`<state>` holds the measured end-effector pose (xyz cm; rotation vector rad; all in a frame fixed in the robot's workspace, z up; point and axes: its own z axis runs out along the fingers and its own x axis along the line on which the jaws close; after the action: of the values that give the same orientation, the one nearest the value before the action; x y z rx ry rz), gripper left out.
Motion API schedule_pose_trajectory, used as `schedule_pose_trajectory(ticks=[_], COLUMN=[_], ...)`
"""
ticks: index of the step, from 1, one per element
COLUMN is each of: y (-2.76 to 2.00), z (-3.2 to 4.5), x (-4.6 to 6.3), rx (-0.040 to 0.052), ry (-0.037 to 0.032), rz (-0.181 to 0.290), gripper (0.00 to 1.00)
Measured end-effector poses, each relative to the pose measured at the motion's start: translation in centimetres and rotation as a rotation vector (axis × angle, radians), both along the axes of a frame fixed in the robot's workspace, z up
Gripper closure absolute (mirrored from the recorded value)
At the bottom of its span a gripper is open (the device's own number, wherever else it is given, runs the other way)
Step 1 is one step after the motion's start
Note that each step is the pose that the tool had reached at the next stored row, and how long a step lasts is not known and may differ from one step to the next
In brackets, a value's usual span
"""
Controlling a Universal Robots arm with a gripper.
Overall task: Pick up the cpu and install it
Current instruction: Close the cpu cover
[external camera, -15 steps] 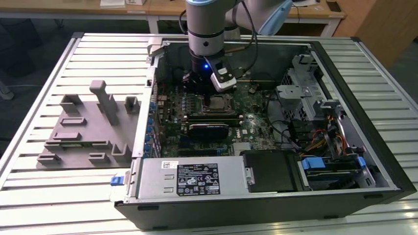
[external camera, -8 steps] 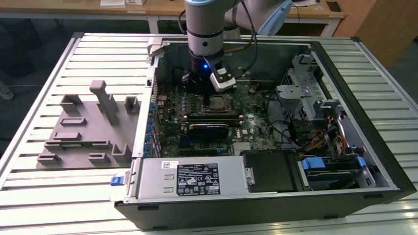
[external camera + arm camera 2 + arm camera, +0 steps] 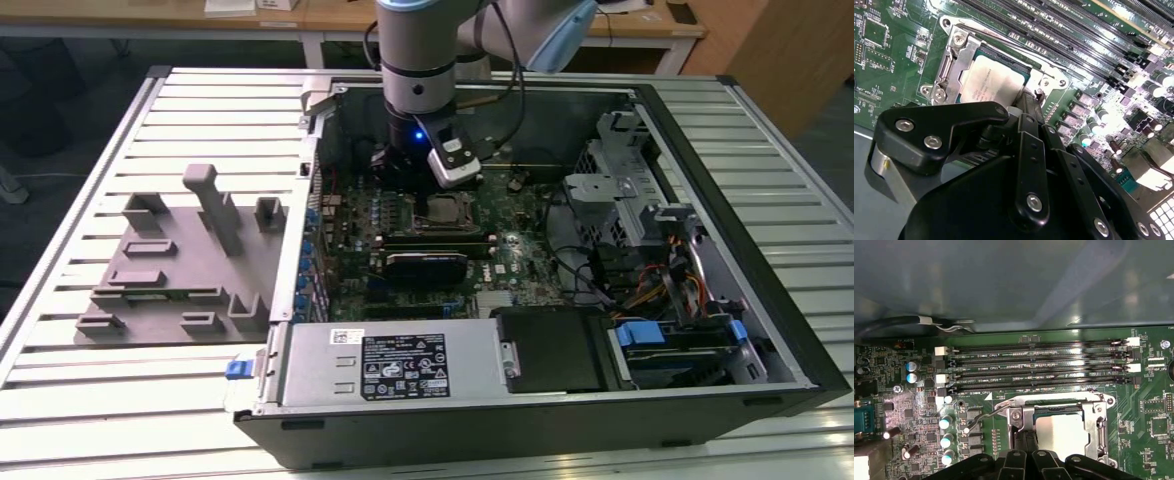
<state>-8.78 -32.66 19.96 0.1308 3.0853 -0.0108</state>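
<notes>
My gripper (image 3: 1027, 436): drawn narrow, tips together, holding nothing, at the edge of the cpu (image 3: 1061, 435). The cpu: lying flat inside the socket frame (image 3: 1100, 426), silver top up. Just beyond: four memory slots (image 3: 1039, 371) on the green motherboard (image 3: 1146, 392). Around all: the open computer case (image 3: 534, 425), lying on the slatted surface (image 3: 80, 400).

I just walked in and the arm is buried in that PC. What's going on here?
The arm's gripper reaches down into the open case, right over the socket on the green board. The cpu lies flat inside the socket's metal frame, and the gripper is at the cpu's edge in both wrist views. It is not gripping the cpu.
</notes>
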Motion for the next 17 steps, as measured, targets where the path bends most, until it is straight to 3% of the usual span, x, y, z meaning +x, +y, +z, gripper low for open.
schedule_pose_trajectory(ticks=[7,17], y=[0.01,0.01], z=[0.55,2.06], x=[0.0,0.0], rx=[0.0002,0.0002], ry=[-0.0001,-0.0011], rz=[0.0,0.0], gripper=[0.89,0.89])
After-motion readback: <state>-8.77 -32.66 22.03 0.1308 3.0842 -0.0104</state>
